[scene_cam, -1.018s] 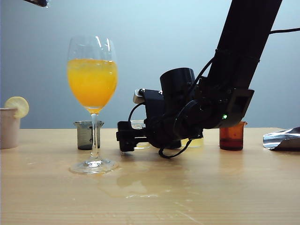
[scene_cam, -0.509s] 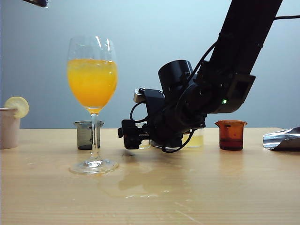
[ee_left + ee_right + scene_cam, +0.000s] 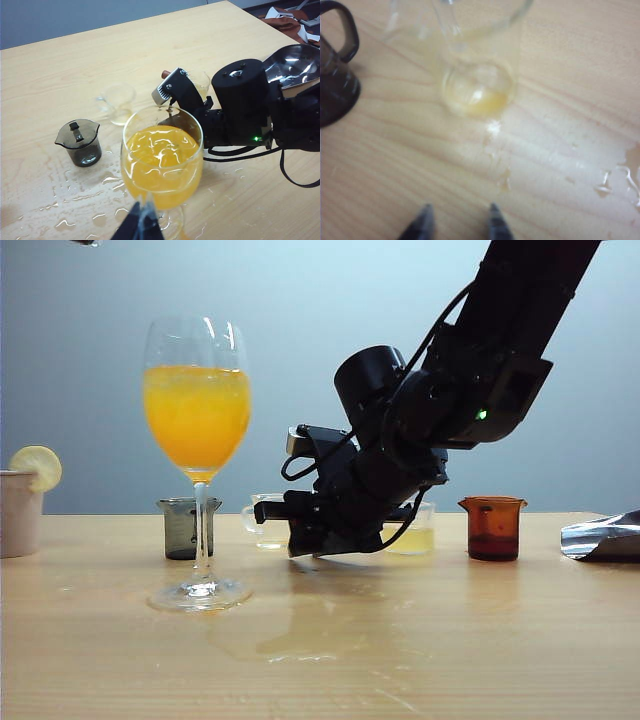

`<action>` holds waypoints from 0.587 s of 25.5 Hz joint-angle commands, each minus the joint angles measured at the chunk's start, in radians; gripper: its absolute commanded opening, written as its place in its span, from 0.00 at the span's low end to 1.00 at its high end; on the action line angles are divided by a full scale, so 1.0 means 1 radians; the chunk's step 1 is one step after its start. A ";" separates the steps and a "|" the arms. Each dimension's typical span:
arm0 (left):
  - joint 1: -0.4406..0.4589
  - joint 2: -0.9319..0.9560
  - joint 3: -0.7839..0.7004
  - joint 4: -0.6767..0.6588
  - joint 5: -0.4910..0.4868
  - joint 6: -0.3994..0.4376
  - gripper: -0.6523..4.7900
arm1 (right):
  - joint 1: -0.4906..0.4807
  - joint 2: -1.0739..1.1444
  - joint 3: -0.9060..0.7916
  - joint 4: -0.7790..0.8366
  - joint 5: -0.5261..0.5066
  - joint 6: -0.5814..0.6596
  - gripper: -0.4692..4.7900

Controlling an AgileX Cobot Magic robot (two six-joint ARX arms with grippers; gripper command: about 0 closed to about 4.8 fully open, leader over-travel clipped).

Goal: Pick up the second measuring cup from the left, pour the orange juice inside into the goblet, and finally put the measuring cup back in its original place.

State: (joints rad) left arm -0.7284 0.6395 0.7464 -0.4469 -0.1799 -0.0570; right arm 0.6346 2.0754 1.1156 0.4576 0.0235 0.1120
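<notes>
Second measuring cup (image 3: 479, 75): upright, free-standing on table (image 3: 480, 640).
Right gripper (image 3: 457, 220): jaws narrow, empty, just short of cup.
Left gripper (image 3: 140, 225): shut, empty, above table.
Smoky cup (image 3: 81, 142): beside, apart.

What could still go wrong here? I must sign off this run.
The goblet is nearly full and stands on wet table, close to the right pincer: a careless retreat could tip it. The cup stands free just ahead of that pincer; a forward nudge would slide it.
</notes>
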 commanded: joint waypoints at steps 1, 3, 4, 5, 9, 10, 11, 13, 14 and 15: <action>-0.002 -0.021 0.005 -0.003 0.001 0.003 0.11 | 0.002 -0.030 -0.009 -0.046 -0.002 0.000 0.17; -0.002 -0.037 0.005 -0.005 0.001 0.003 0.11 | 0.002 -0.056 -0.024 -0.045 0.000 0.000 0.15; -0.002 -0.046 0.005 -0.007 0.001 0.003 0.11 | 0.002 -0.069 -0.032 -0.043 0.000 0.000 0.15; -0.002 -0.056 0.005 -0.009 0.001 0.003 0.11 | 0.002 -0.082 -0.040 -0.042 0.000 0.000 0.13; -0.002 -0.086 0.005 -0.016 0.010 -0.011 0.11 | 0.005 -0.162 -0.091 -0.047 -0.001 0.000 0.09; -0.002 -0.092 0.005 -0.030 0.031 -0.016 0.11 | 0.010 -0.200 -0.118 -0.047 -0.001 0.000 0.09; -0.002 -0.092 0.005 -0.039 0.039 -0.027 0.11 | 0.015 -0.228 -0.139 -0.050 0.000 0.000 0.09; -0.003 -0.101 0.005 -0.058 0.052 -0.035 0.11 | 0.017 -0.279 -0.175 -0.052 -0.004 0.002 0.09; -0.003 -0.118 0.005 -0.069 0.058 -0.043 0.11 | 0.024 -0.335 -0.211 -0.068 -0.008 0.002 0.09; -0.003 -0.128 0.005 -0.069 0.065 -0.053 0.11 | 0.028 -0.375 -0.229 -0.094 -0.027 0.001 0.09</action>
State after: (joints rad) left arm -0.7288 0.5274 0.7464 -0.5224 -0.1310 -0.0895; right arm 0.6594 1.7493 0.9009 0.3798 0.0219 0.1116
